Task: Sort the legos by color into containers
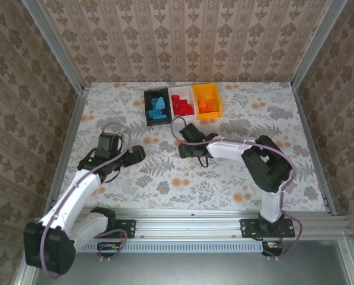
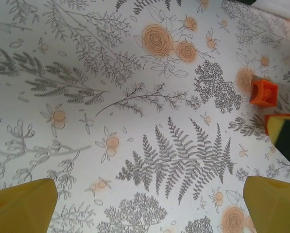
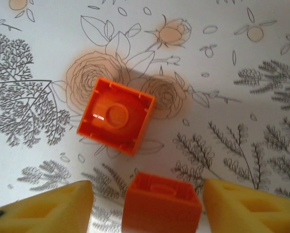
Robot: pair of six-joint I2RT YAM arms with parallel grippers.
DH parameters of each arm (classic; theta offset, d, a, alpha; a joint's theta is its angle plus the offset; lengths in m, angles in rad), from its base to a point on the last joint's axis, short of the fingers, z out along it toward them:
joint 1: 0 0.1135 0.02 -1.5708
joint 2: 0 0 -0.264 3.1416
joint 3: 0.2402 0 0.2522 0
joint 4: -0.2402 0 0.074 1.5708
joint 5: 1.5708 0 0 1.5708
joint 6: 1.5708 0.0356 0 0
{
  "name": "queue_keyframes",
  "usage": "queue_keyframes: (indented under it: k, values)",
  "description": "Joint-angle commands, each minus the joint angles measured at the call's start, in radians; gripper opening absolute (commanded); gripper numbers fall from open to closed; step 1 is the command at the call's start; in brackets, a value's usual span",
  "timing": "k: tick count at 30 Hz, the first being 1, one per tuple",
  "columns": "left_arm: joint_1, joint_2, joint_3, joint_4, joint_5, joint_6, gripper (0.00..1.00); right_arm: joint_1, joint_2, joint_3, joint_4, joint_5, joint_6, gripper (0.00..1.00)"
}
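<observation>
The legos are mostly lying sorted in the containers at the far side; two orange ones are sitting loose on the worktop. My right end effector is standing partly open around the nearer orange brick, not yet clamping it; my left end effector is hanging wide open, empty. I am judging it best to centre this brick between the pads before squeezing, clear of the second brick

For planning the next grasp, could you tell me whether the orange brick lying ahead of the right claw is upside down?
Upside down: the orange brick shows its hollow underside and round inner tube facing upward.
</observation>
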State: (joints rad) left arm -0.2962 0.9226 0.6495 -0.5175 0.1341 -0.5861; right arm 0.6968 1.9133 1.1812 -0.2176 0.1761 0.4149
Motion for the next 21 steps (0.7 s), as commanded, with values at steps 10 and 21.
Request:
queue_keyframes:
  k: [10, 21]
  values:
    - [0.035, -0.172, -0.059, -0.010, 0.067, -0.052, 1.00, 0.015, -0.122, -0.034, -0.066, 0.161, 0.019, 0.34]
    - [0.036, -0.176, -0.255, 0.296, 0.329, -0.212, 1.00, -0.275, 0.006, 0.361, -0.188, 0.145, -0.141, 0.34]
